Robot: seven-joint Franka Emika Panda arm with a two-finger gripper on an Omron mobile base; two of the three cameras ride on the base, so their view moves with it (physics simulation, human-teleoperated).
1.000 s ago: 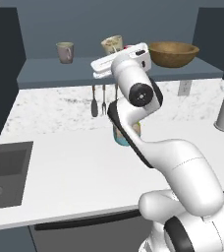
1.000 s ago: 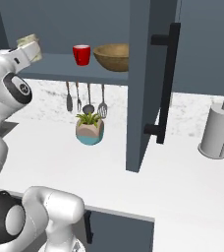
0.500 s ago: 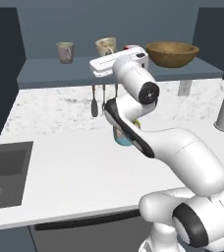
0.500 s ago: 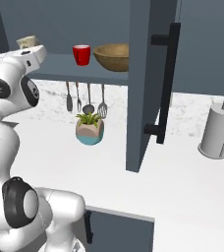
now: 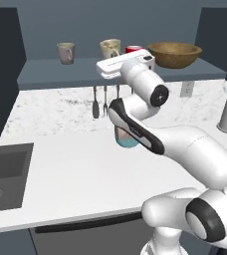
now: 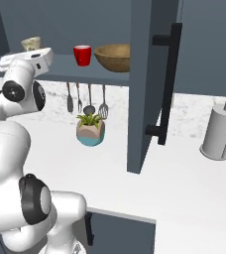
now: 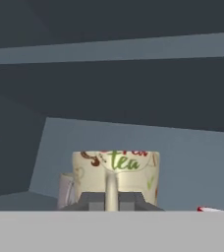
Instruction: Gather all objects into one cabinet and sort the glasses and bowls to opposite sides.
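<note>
On the cabinet shelf (image 5: 51, 74) stand a taupe mug (image 5: 65, 52), a red cup (image 5: 133, 49) and a wide wooden bowl (image 5: 174, 54). My gripper (image 7: 111, 198) is shut on the handle of the cream patterned mug (image 7: 116, 172), whose "tea" print faces the hand camera. From the left the cream mug (image 5: 110, 48) shows just above my white hand, between the taupe mug and the red cup. From the right, the cream mug (image 6: 31, 43) is left of the red cup (image 6: 83, 54) and the bowl (image 6: 114, 57). I cannot tell whether it rests on the shelf.
A small teal-and-peach pot (image 6: 90, 131) with a plant stands on the counter under hanging utensils (image 6: 87, 99). The cabinet door (image 6: 140, 84) with its black bar handle (image 6: 167, 84) stands open on the right. A grey cylinder (image 6: 219, 131) sits far right, a sink (image 5: 1, 169) far left.
The arm's elbow has swung out and the hand has shifted slightly along the shelf, still shut on the cream mug. The other tableware has not moved.
</note>
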